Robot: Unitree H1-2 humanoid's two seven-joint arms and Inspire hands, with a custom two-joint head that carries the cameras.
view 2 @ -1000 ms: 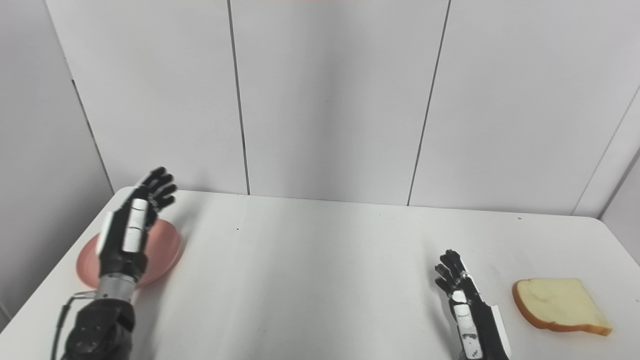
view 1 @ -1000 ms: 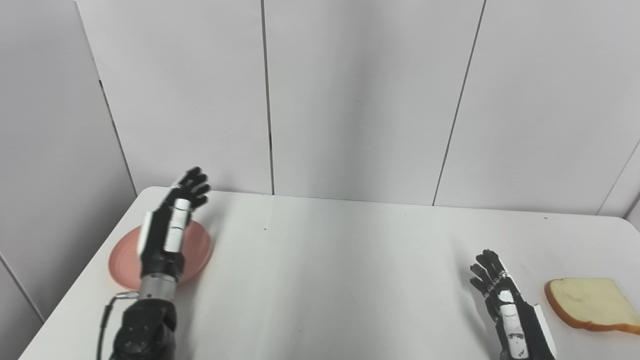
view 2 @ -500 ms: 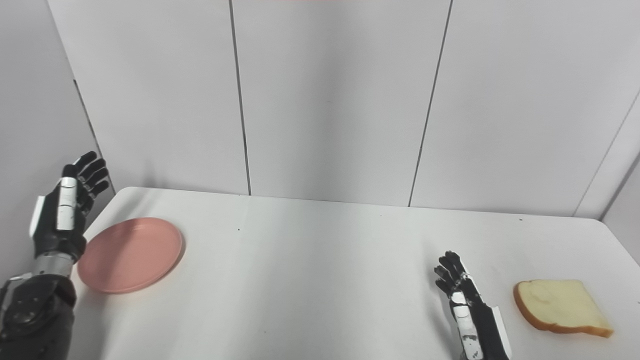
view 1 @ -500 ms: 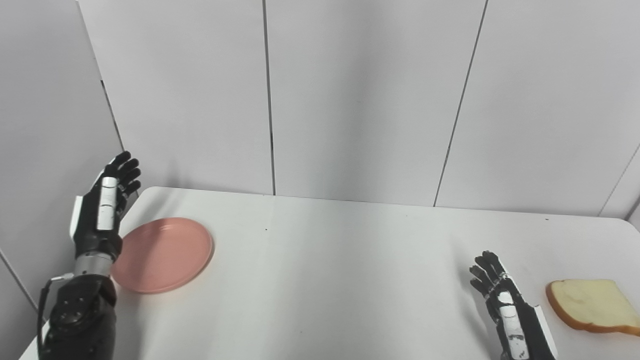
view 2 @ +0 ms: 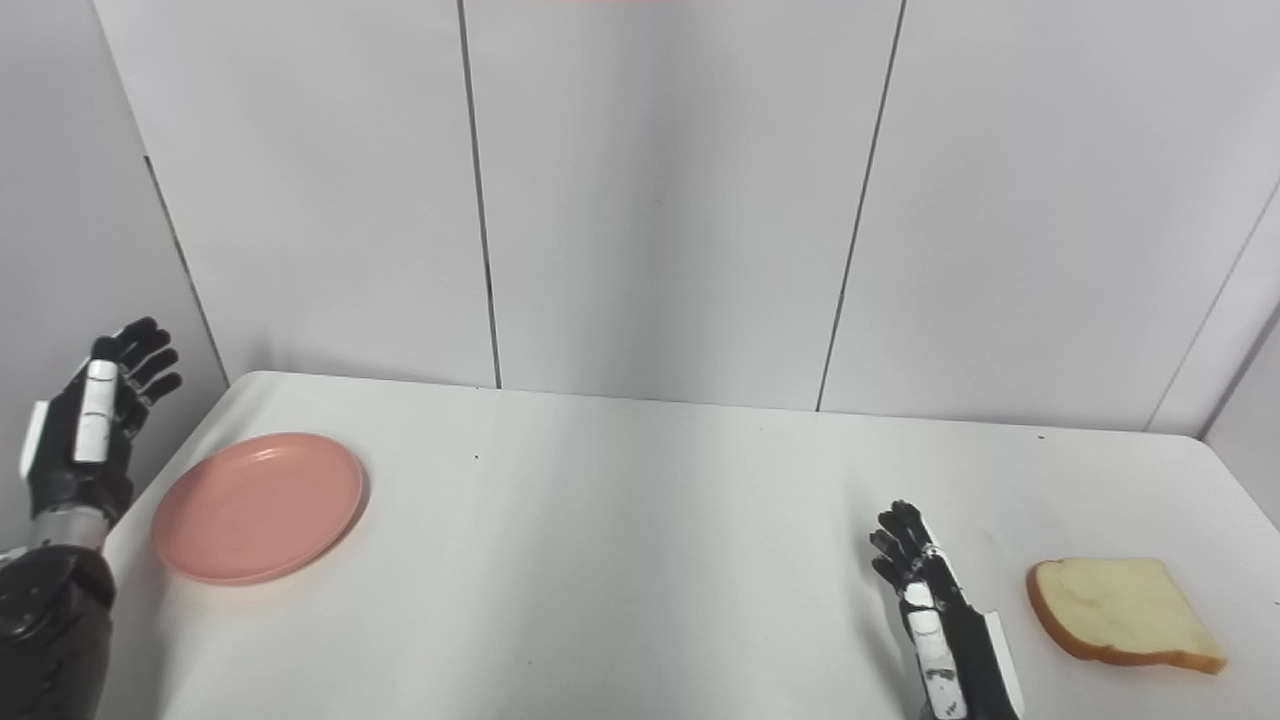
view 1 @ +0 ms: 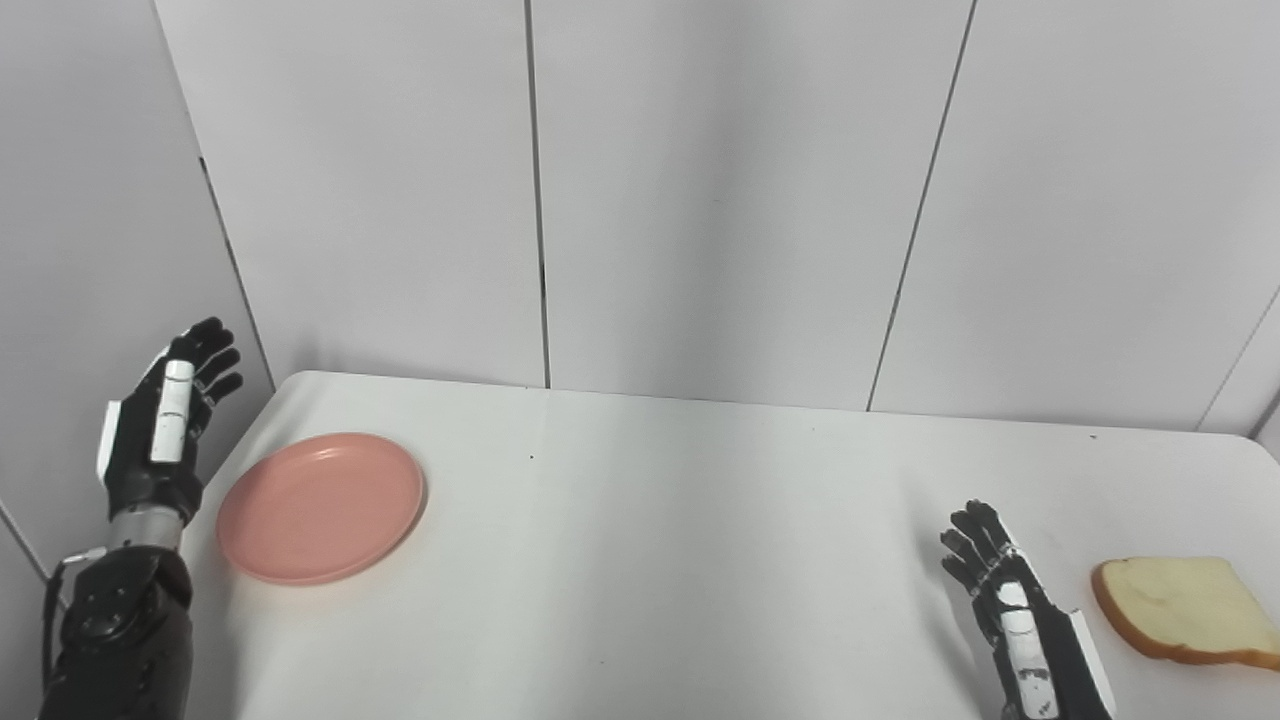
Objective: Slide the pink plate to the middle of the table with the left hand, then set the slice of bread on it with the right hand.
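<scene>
The pink plate (view 1: pixel 321 506) lies flat near the table's left edge, empty. My left hand (view 1: pixel 165 425) hovers open beyond that edge, to the left of the plate and apart from it, fingers spread and pointing up. A slice of bread (view 1: pixel 1185 608) with a brown crust lies at the table's right front. My right hand (view 1: pixel 1005 605) stands open to the left of the bread, not touching it, fingers spread.
The white table (view 1: pixel 660 540) runs from the plate to the bread with bare surface between them. Grey wall panels (view 1: pixel 700 190) stand right behind its far edge and along the left side.
My left hand has swung left, from above the plate to beyond the table's left edge, and dropped a little. The plate now shows whole. Right hand and bread are unmoved.
</scene>
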